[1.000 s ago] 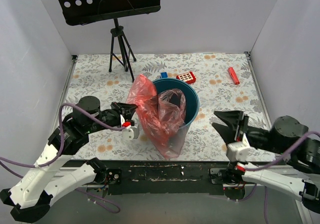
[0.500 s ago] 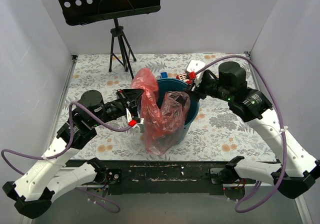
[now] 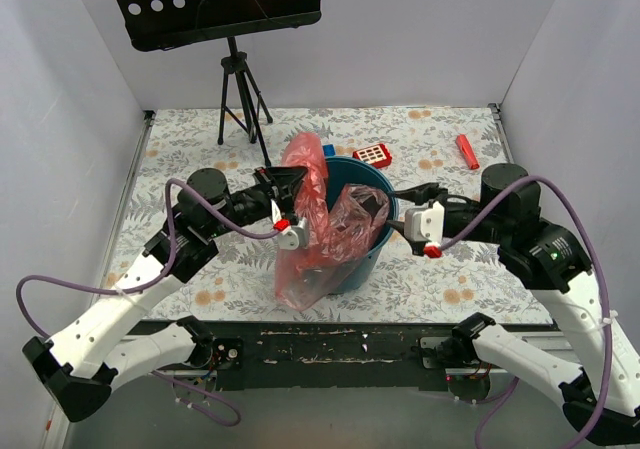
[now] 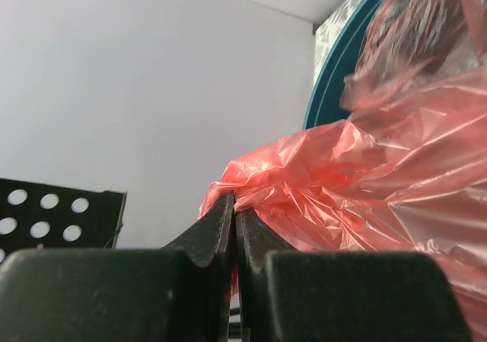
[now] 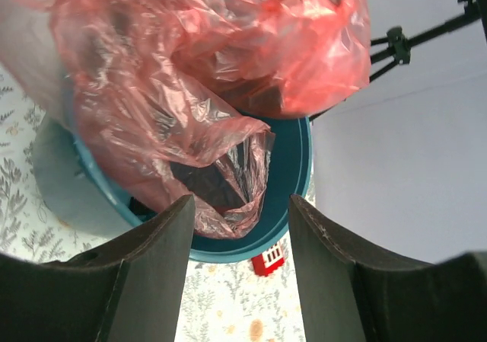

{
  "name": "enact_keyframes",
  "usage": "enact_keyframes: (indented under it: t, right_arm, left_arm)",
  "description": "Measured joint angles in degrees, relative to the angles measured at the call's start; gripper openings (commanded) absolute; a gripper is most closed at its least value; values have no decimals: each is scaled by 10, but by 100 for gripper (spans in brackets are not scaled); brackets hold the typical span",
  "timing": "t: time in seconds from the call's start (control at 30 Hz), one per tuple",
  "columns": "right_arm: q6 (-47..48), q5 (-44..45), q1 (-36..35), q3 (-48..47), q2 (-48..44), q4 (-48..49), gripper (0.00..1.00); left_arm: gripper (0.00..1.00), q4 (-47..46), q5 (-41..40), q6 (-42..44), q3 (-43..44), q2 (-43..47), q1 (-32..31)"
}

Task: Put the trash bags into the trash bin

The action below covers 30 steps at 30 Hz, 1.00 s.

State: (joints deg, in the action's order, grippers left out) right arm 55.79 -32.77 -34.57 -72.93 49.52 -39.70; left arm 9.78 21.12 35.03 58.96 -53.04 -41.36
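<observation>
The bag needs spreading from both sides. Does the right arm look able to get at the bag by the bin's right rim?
Probably yes: the right gripper stands open beside the trash bin, facing the trash bag, with nothing between them.

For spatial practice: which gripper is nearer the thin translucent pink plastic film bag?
Left. The left gripper is shut on the bag; the right gripper stands open beside the round teal plastic bin, short of the bag.
</observation>
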Motion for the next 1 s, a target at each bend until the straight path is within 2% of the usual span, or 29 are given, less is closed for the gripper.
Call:
enact_keyframes:
  t: [0.2, 0.43, 0.6, 0.8, 0.83, 0.97, 1.0]
  right_arm:
    - [125, -42, 0, 35, -28, -16, 61]
    - [250, -82, 0, 82, -42, -26, 61]
    - [284, -96, 0, 90, -34, -14, 61]
    - [288, -105, -10, 116, -33, 58, 57]
    - [288, -105, -14, 121, -33, 70, 51]
    - [276, -104, -30, 129, -34, 108, 14]
    - [267, -104, -34, 129, -35, 118, 7]
  left_arm:
    - [0, -10, 45, -113, 35, -35, 0]
    - [0, -25, 18, -274, 105, -81, 0]
    - [0, -24, 5, -378, 115, -84, 0]
    - [0, -24, -10, -462, 115, -84, 0]
    - [0, -24, -12, -475, 115, -84, 0]
    - [0, -26, -11, -535, 115, -91, 7]
    - [0, -26, -9, -549, 115, -94, 9]
